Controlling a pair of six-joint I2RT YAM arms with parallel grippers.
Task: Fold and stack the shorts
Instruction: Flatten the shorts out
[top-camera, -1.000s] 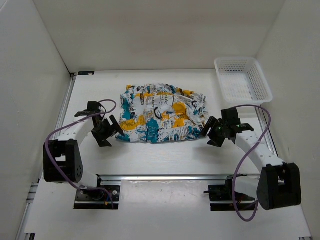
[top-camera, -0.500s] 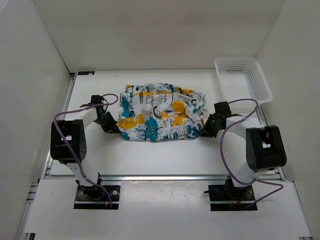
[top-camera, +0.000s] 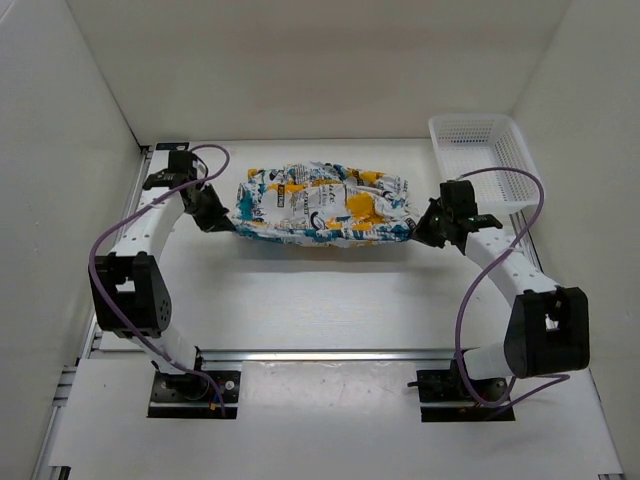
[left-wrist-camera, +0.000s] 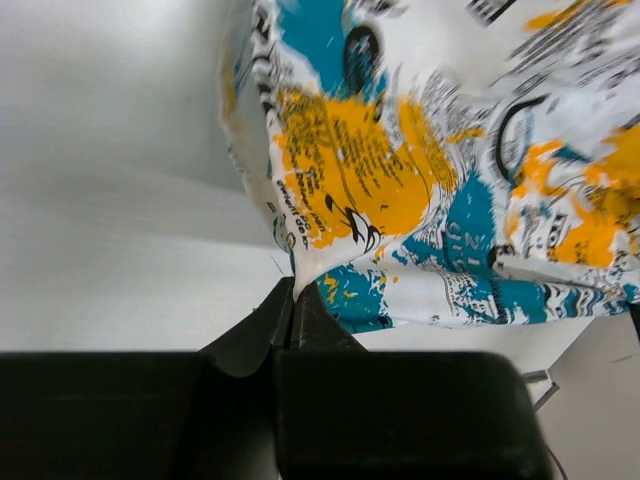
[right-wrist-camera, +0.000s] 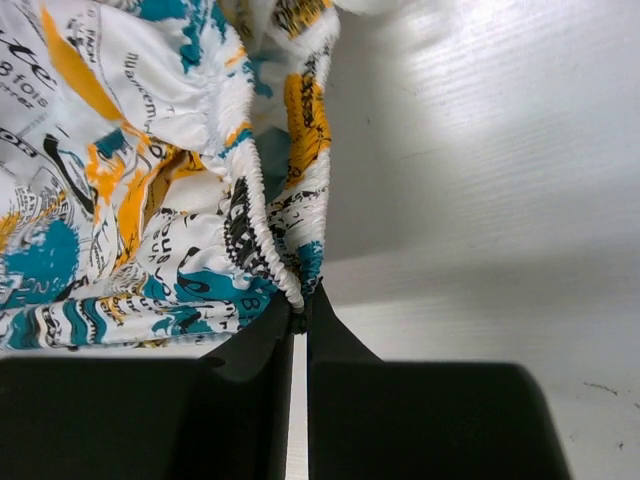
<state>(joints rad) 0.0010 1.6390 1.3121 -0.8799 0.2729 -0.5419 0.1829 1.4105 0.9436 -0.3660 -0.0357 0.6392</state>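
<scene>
While both arms reach in over the table (top-camera: 330, 295), you have each hand pinched shut on one end of the shorts (top-camera: 322, 203).

Left hand (left-wrist-camera: 293, 292): fingers fully together, no gap showing. A thin corner of the printed fabric is clamped between the tips at the shorts' left edge. In the left wrist view the cloth rises from the pinch and fans out to the right, yellow and teal print on white.

Right hand (right-wrist-camera: 301, 306): also closed tight. The tips nip the gathered elastic waistband at the shorts' right end, and the band bunches just above the fingers.

From the top view you see the shorts at the middle of the table, toward the far side. They are stretched sideways between the two hands, crumpled, narrow front to back, not flat. The fabric hangs from both held corners. You cannot tell from above whether the middle touches the table.

White mesh basket (top-camera: 487, 165) stands at the far right corner of the table, apart from the shorts, just beyond the right arm. Purple cables (top-camera: 97, 275) loop from each arm down to the bases at the near edge.
</scene>
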